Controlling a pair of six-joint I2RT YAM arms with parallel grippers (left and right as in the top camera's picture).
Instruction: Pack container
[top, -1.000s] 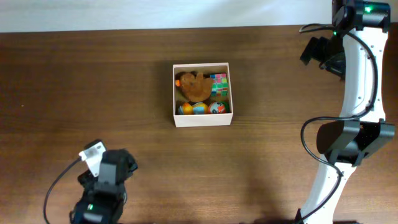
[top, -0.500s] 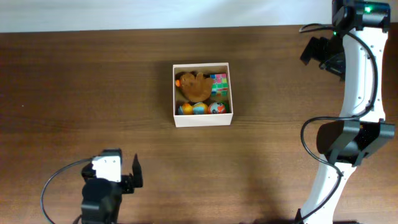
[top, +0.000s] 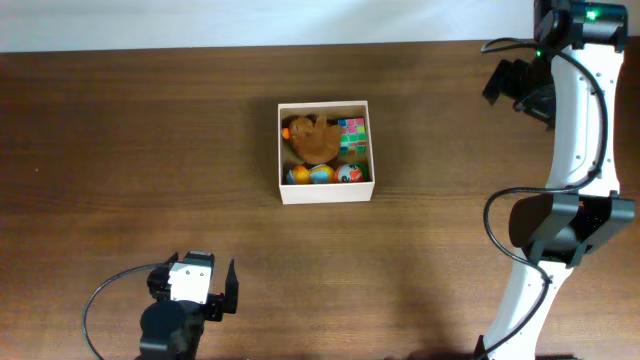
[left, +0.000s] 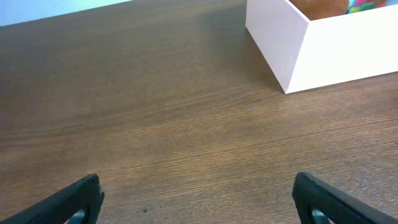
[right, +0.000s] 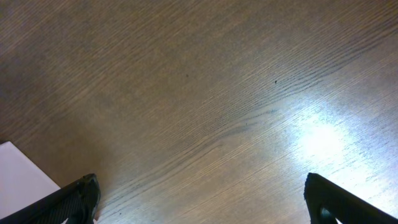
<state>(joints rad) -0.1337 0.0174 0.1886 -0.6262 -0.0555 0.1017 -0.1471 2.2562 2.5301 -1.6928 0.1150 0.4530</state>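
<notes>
The container (top: 283, 190) is a square white-walled box at the table's middle. It holds a brown plush toy (top: 315, 140), a colourful cube (top: 352, 134) and small balls (top: 320, 174). In the left wrist view its white corner (left: 292, 50) shows at the upper right. My left gripper (top: 193, 280) is open and empty near the front edge, well short of the box and to its left; its fingertips (left: 199, 199) are spread over bare wood. My right gripper (top: 520, 92) is open and empty at the far right back, its fingertips (right: 202, 199) over bare wood.
The brown wooden table (top: 150, 130) spreads all around the box. A white strip (top: 250, 20) runs along the table's back edge. The right arm's white links and black cables (top: 575, 150) stand along the right side. A white patch (right: 18, 177) shows at the lower left of the right wrist view.
My left gripper has moved right and has turned to face the box. The right arm and the container have not moved.
</notes>
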